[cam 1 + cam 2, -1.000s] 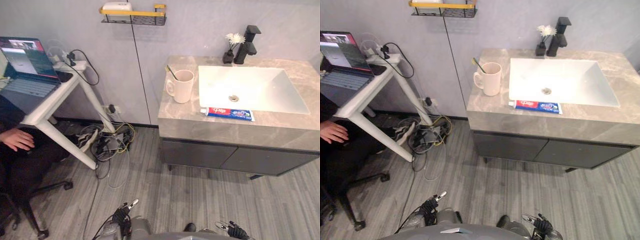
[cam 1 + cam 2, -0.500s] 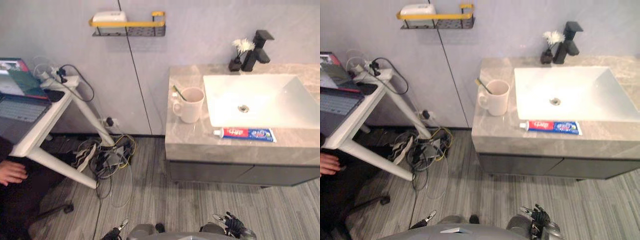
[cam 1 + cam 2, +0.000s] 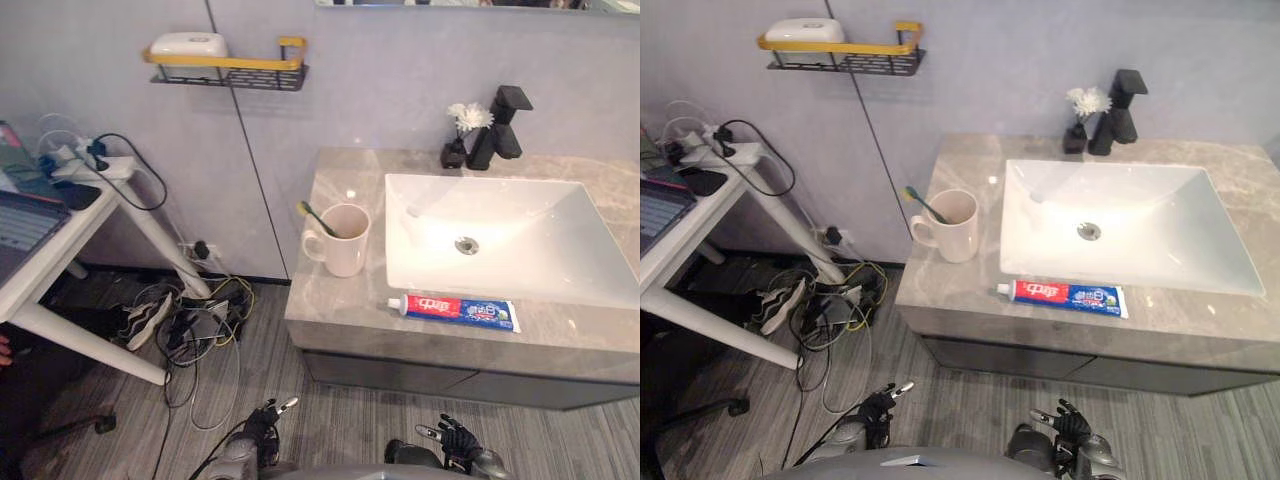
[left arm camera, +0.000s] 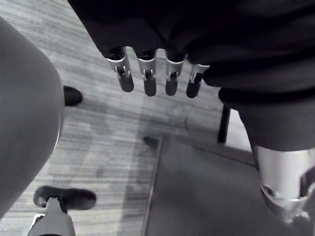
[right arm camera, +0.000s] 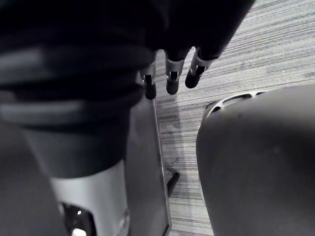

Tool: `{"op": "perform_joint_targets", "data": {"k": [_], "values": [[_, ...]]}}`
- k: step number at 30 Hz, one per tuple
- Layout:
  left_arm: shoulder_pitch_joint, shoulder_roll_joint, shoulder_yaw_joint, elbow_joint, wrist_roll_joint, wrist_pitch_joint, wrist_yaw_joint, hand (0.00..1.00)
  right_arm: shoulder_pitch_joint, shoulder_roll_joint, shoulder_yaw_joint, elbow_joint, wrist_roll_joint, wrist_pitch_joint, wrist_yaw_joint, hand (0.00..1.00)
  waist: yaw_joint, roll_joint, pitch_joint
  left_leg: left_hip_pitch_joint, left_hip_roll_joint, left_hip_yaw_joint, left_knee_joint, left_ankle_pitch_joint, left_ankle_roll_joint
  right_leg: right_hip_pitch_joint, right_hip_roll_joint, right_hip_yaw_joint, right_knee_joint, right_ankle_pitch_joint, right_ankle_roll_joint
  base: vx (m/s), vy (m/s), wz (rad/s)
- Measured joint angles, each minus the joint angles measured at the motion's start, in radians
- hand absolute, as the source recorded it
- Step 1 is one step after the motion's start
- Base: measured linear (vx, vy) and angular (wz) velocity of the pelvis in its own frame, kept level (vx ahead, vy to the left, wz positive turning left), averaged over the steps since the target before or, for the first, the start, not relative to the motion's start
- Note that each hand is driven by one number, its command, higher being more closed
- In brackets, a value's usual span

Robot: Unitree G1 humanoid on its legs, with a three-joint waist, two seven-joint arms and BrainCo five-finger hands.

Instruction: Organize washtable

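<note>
A cream mug [image 3: 342, 239] stands on the grey stone washtable [image 3: 330, 310], left of the white basin [image 3: 500, 240], with a toothbrush [image 3: 312, 214] leaning in it. A red, white and blue toothpaste tube [image 3: 460, 311] lies flat along the counter's front edge below the basin. My left hand [image 3: 262, 425] hangs low over the floor, far below the counter, its fingers [image 4: 147, 78] straight and holding nothing. My right hand [image 3: 452, 441] hangs low as well, fingers [image 5: 171, 78] relaxed and empty.
A black tap [image 3: 498, 130] and a small vase of white flowers [image 3: 462, 128] stand behind the basin. A yellow wall shelf [image 3: 226, 66] carries a white soap dish. A white desk [image 3: 60, 250] stands at the left with tangled cables [image 3: 190, 320] on the floor beside it.
The whole picture has shifted, so the camera has moved: the washtable now sits lower and more central. Both hands stay low by the floor.
</note>
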Motion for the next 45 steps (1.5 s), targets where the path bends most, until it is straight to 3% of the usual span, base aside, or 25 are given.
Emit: {"op": "perform_joint_targets", "data": {"k": [5, 12, 25, 28, 30, 34, 39, 41, 45], "values": [[0.027, 0.024, 0.066, 0.012, 0.001, 0.015, 0.001, 0.00, 0.004, 0.005, 0.038, 0.001, 0.000, 0.000, 0.012, 0.00, 0.001, -0.016, -0.013, -0.006, -0.003, 0.022, -0.016, -0.006, -0.010, 0.036, 0.007, 0.008, -0.123, 0.076, 0.014, -0.04, 0.113, -0.08], [0.025, 0.023, 0.062, 0.040, 0.002, 0.014, 0.001, 0.00, 0.035, 0.006, 0.013, 0.007, 0.000, -0.001, 0.006, 0.00, -0.003, -0.021, -0.051, -0.006, -0.024, 0.046, -0.047, -0.004, -0.006, 0.087, 0.014, 0.026, -0.306, 0.180, 0.027, 0.03, 0.044, -0.14], [0.024, 0.020, 0.058, 0.032, -0.050, -0.002, 0.029, 0.00, 0.042, 0.007, -0.083, 0.051, -0.036, -0.001, -0.013, 0.00, -0.003, -0.016, -0.064, 0.030, -0.042, 0.030, -0.067, -0.004, -0.005, 0.137, 0.002, -0.007, -0.345, 0.196, 0.030, 0.07, 0.010, 0.04], [0.070, 0.012, 0.083, -0.148, -0.143, -0.005, 0.074, 0.00, 0.050, 0.015, -0.087, 0.047, -0.035, -0.003, -0.029, 0.00, -0.004, -0.026, -0.069, 0.024, -0.043, 0.011, -0.067, -0.003, -0.004, 0.136, 0.000, -0.029, -0.346, 0.196, 0.031, -0.03, 0.000, 0.18], [0.165, -0.015, 0.099, -0.516, -0.218, -0.027, 0.109, 0.00, 0.074, 0.019, -0.090, 0.042, -0.035, -0.017, -0.045, 0.00, 0.000, -0.031, -0.075, -0.003, -0.043, -0.009, -0.065, 0.003, 0.003, 0.129, -0.001, -0.046, -0.349, 0.194, 0.029, -0.07, -0.009, 0.23], [0.209, -0.052, 0.148, -0.858, -0.216, -0.057, 0.131, 0.00, 0.104, 0.016, -0.090, 0.039, -0.035, -0.020, -0.046, 0.00, 0.005, -0.024, -0.076, -0.009, -0.043, -0.017, -0.075, 0.007, 0.003, 0.127, 0.000, -0.051, -0.351, 0.194, 0.028, -0.05, -0.009, 0.08], [0.207, -0.049, 0.130, -1.184, -0.103, -0.066, 0.176, 0.00, 0.130, 0.001, -0.083, 0.038, -0.029, -0.018, -0.042, 0.00, 0.001, -0.001, -0.087, -0.009, -0.040, -0.017, -0.084, 0.011, 0.000, 0.122, 0.004, -0.051, -0.351, 0.194, 0.028, 0.01, -0.003, 0.00], [0.204, -0.038, 0.046, -1.401, -0.026, -0.074, 0.176, 0.00, 0.133, 0.001, -0.080, 0.038, -0.028, -0.018, -0.037, 0.00, 0.001, -0.004, -0.095, -0.027, -0.040, -0.016, -0.068, 0.015, -0.001, 0.112, 0.002, -0.050, -0.345, 0.194, 0.028, 0.03, -0.006, 0.08], [0.166, 0.011, -0.085, -1.600, 0.078, -0.104, 0.151, 0.00, 0.133, 0.001, -0.080, 0.044, -0.028, -0.018, -0.025, 0.00, 0.002, -0.003, -0.098, -0.037, -0.040, -0.012, -0.057, 0.016, -0.002, 0.105, 0.002, -0.047, -0.345, 0.196, 0.027, 0.01, -0.002, -0.01]]}}
